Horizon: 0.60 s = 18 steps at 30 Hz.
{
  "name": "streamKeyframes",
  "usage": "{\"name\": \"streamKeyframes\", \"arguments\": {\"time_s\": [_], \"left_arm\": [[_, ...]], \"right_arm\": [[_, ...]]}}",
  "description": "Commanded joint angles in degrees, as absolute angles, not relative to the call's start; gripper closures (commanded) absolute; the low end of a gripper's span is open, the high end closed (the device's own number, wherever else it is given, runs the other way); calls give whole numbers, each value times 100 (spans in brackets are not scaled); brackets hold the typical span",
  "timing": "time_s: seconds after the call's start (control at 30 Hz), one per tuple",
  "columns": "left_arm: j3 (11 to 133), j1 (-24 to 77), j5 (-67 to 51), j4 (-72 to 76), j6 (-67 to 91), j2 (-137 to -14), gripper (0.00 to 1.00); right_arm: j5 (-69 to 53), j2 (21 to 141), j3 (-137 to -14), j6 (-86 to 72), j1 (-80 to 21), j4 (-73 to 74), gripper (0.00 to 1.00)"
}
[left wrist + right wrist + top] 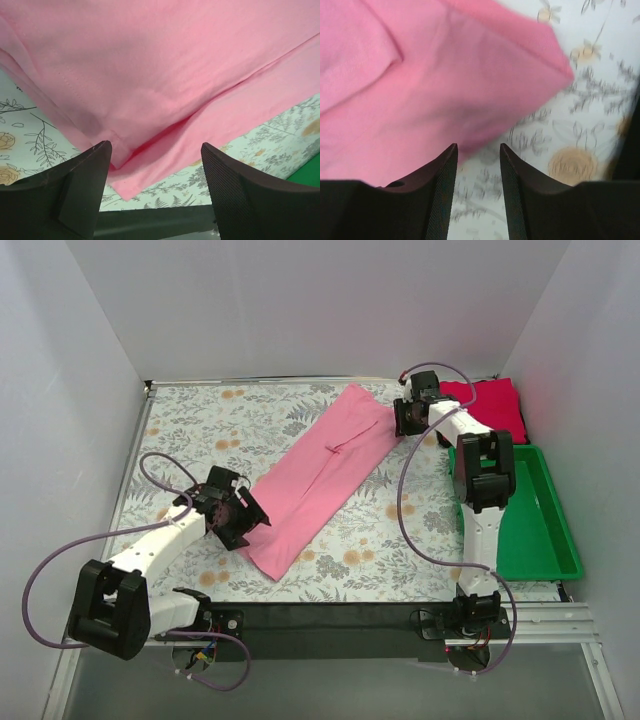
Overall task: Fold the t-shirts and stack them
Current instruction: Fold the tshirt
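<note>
White links, black joint blocks on left arm (pixel 155 540) and right arm (pixel 483 538). Lilac cable (pixel 399 502) looped off each. Black left pincer (pixel 156 150), right pincer (pixel 478 150); fingers (pixel 235 195) finely dimpled inside.

Robot test cell in a laboratory, not a home or shop.

The work surface is boxed in by plain white panels (pixel 330 310) on three sides. The left arm (pixel 150 550) and the right arm (pixel 482 490), both white and black, are bolted to a black base plate (pixel 330 618) at the near edge, beside a slotted aluminium rail (pixel 550 620). Loose purple cables (pixel 399 505) run along both arms. The floral table cloth (pixel 200 420) and green plastic bin (pixel 545 540) are domestic items, set out as props inside the enclosure.
</note>
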<state>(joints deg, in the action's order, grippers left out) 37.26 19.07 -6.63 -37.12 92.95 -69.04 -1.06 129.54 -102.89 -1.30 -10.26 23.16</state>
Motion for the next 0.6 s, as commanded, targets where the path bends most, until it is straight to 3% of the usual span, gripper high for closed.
{"name": "streamKeyframes", "arguments": {"time_s": [0.0, 0.17, 0.27, 0.57], "left_arm": [[4558, 1881, -151, -4306, 9247, -6837, 32], [5097, 1881, 343, -4193, 8052, -7364, 32], [5124, 1881, 395, -3842, 7456, -7540, 38], [4844, 1881, 203, -3182, 7057, -8217, 45]], "right_arm": [[-351, 11902, -9705, -438, -1107, 2198, 60], [-773, 10857, -8108, -1449, -1405, 1629, 61], [-861, 10574, -7665, -2080, -1608, 1284, 64], [-800, 11020, -7102, -3445, -1784, 115, 66]]}}
